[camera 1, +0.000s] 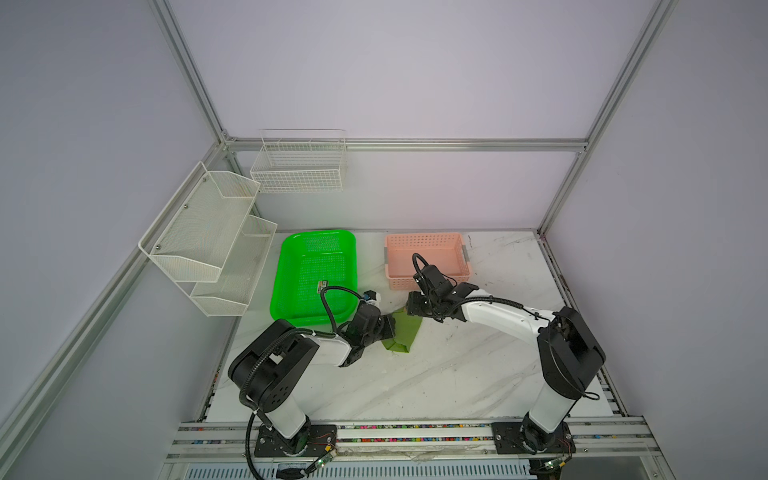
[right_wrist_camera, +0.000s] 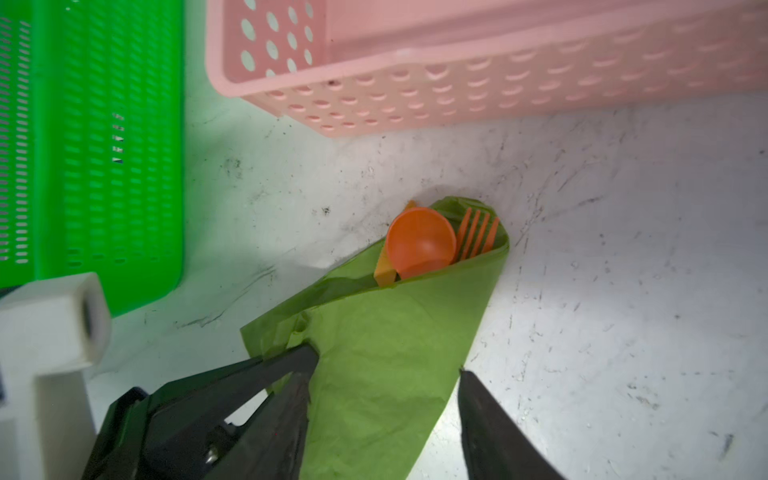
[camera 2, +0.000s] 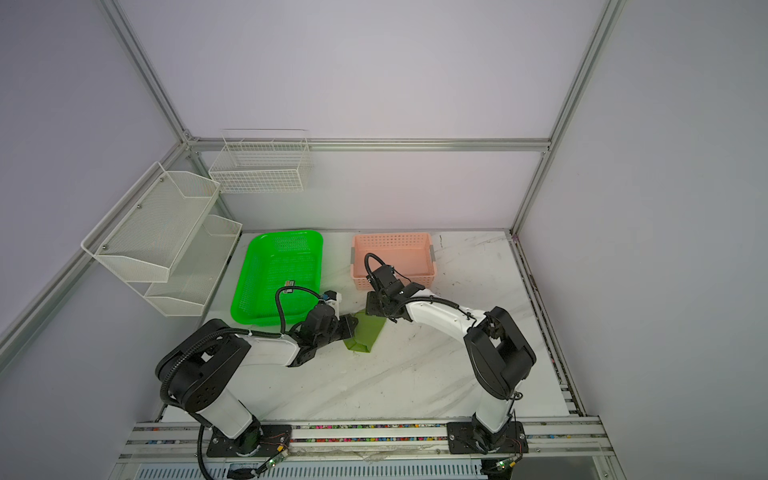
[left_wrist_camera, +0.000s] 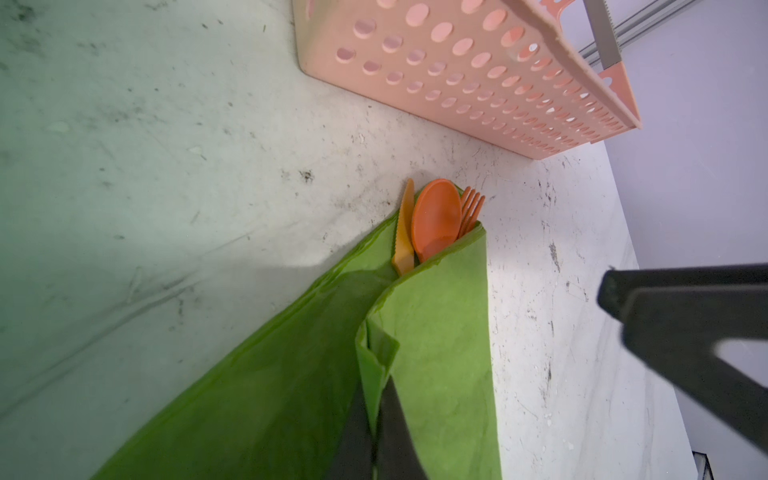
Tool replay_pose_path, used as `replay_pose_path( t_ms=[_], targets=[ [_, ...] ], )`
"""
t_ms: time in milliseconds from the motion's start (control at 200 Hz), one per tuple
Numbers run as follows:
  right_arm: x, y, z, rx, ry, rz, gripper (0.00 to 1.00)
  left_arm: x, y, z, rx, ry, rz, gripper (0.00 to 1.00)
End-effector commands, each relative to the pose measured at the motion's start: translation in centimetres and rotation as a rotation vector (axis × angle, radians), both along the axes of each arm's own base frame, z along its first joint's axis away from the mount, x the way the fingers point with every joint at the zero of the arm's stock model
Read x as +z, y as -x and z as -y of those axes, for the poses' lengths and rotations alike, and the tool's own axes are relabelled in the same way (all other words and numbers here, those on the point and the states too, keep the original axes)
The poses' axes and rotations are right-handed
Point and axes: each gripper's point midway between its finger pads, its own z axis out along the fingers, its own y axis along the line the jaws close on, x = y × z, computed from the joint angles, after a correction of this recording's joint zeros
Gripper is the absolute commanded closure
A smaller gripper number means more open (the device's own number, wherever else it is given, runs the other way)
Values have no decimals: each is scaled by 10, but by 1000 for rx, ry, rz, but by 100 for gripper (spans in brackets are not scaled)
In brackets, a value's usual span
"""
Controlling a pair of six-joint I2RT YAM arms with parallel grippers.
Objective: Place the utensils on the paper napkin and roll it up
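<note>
Your left gripper is pinching the loose flap of the paper napkin so the roll is not popping open. Your right gripper is moving part open above it, not touching. The spoon, fork and knife are poking out toward the pink basket.

Past the right gripper, the basket stands close at the back. The napkin lies below the gap between its jaws. Its left is barred by the left gripper and tray; toward the bases the table lies bare.
</note>
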Motion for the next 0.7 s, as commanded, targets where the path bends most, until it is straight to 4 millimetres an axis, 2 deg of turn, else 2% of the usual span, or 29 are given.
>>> replay_pose_path(
  t_ms=[0, 120, 265, 505, 695],
  targets=[
    [-23, 9, 6, -25, 81, -63, 44, 1, -3, -7, 16, -3, 41, 100],
    [-37, 8, 2, -31, 101, -87, 49, -2, -1, -10, 21, -7, 37, 100],
    [-47, 5, -1, -47, 120, -96, 46, -7, 3, -16, 31, -26, 29, 100],
    [-50, 0, -7, -49, 122, -99, 42, -17, 10, -26, 53, -54, 14, 100],
    [-53, 1, -16, -28, 124, -104, 41, -20, 12, -28, 54, -56, 8, 100]
  ],
)
